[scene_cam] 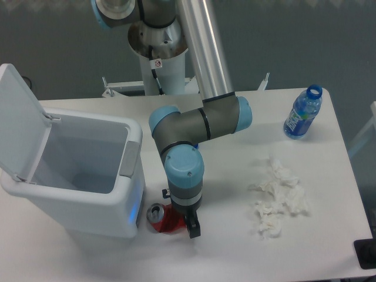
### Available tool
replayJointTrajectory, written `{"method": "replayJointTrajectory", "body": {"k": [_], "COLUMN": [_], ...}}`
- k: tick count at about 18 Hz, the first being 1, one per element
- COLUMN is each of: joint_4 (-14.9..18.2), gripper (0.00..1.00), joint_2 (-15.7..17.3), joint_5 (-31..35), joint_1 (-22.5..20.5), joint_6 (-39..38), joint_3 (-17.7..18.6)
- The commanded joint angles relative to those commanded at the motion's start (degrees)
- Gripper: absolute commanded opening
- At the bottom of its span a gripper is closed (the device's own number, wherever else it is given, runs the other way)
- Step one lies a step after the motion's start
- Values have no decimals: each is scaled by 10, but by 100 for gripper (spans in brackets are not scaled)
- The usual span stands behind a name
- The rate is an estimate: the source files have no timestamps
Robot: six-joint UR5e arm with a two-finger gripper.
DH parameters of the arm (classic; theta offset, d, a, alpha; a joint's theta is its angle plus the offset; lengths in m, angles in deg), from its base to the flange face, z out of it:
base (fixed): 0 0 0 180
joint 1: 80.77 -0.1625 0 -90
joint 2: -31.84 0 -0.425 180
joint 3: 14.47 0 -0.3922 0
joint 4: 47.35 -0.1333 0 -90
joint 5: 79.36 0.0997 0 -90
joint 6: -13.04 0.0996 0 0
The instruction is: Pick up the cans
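In the single camera view, the red can (163,218) lies on its side at lower centre of the frame, just beside the open white bin (82,176), silver top toward the bin. The gripper (189,226) is down right over the can, wrist pointing at the table (235,176), probably lined up for a grasp. Only one dark finger shows past the can, so how wide the jaws stand, or whether they grip it, cannot be told. Crumpled tissue (277,200) and a blue bottle (303,113) sit well apart at right.
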Motion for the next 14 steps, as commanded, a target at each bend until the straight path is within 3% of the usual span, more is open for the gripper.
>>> {"method": "replayJointTrajectory", "body": {"k": [5,14], "joint_4": [-2,-3], "gripper": [97,96], "joint_2": [-20,-18], "joint_5": [10,20], "joint_1": [9,15], "joint_6": [3,10], "joint_3": [-19,-22]}}
